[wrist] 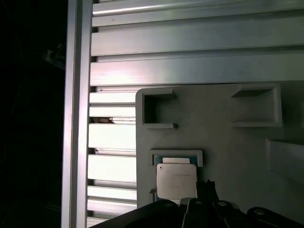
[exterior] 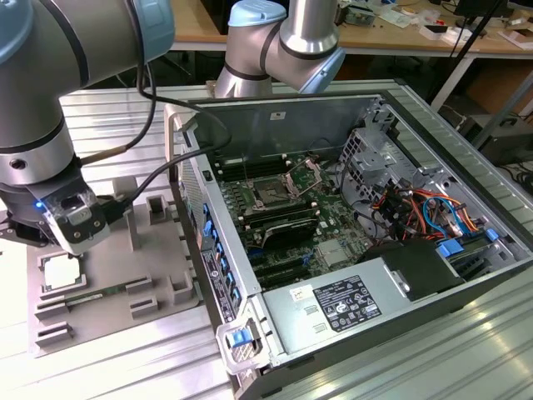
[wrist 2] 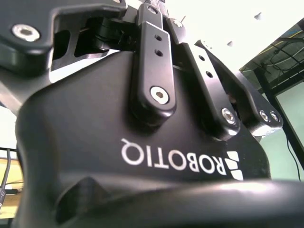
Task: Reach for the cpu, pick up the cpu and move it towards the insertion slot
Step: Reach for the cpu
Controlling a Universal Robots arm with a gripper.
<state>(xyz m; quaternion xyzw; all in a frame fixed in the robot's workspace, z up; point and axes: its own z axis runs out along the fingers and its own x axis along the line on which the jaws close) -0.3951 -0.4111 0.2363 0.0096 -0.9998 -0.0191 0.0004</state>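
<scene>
Arm (exterior: 33, 100) at exterior view's left, closest in. Tool (wrist: 209, 208) hangs right over the cpu (exterior: 62, 271); clenched on nothing. Cpu lies flat in a recess of the grey tray (exterior: 112, 292) on the slatted tabletop (exterior: 100, 112), not lifted. Right of tray: open PC case (exterior: 391, 275), insertion slot (exterior: 271, 193) on the board, bracket raised, well apart from cpu.
</scene>
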